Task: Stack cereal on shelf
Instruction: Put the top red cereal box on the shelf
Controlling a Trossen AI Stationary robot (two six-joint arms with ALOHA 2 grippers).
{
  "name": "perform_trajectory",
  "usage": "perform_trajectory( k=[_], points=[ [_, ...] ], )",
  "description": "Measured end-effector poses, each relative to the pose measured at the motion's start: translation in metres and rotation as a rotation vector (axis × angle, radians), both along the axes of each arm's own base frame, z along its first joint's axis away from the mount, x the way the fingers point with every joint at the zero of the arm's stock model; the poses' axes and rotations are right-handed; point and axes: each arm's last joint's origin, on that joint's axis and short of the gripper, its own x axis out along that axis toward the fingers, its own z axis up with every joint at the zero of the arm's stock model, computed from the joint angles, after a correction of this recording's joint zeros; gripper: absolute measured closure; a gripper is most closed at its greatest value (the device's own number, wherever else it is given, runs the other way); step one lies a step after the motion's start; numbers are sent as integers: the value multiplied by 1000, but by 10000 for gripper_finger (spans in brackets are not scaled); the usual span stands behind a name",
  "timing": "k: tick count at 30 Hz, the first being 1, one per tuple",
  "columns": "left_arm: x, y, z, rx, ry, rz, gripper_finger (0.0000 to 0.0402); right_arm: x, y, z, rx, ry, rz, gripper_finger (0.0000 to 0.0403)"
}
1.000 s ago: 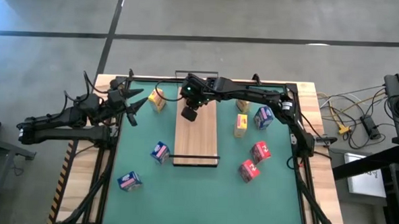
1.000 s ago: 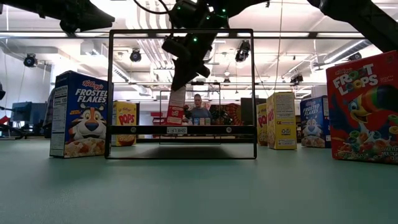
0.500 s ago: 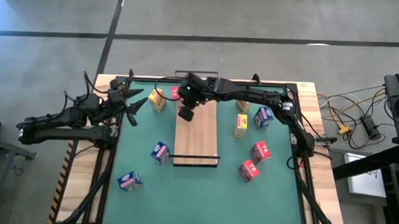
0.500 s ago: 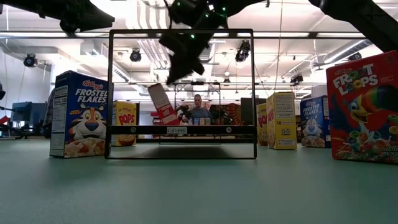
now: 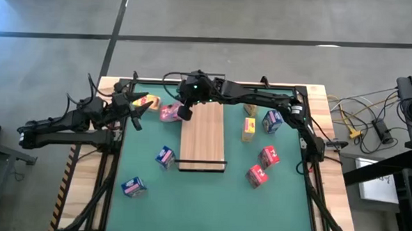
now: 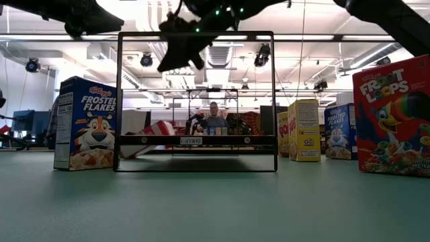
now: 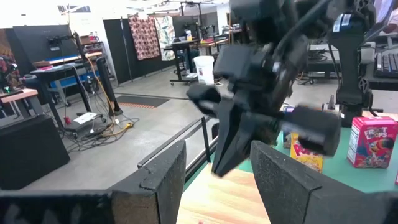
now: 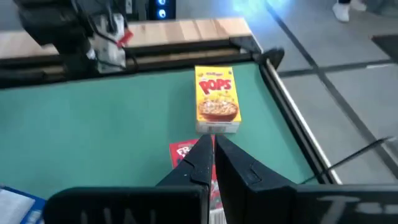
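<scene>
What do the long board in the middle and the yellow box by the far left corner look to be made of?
Long rectangular light board: looks like pale wood with a matt finish; lengthwise grain streaks show. Small yellow box: looks like printed cardboard with a slight sheen; sharp folded edges and printed cereal artwork.

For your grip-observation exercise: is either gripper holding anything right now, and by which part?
Nothing is held. The right gripper is shut, empty, above a fallen red cereal box. The left gripper is parted, empty.
</scene>
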Motion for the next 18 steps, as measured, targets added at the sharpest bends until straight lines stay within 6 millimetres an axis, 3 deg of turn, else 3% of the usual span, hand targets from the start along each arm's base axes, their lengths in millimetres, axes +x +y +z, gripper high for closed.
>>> perform_trajectory(
  k=[12, 18],
  points=[
    [0, 0, 0, 0, -1, 0, 237, -10, 5, 1, 33, 91, -2, 394],
    [0, 0, 0, -1, 0, 0, 237, -26, 30, 20, 16, 137, 27, 394]
  ],
)
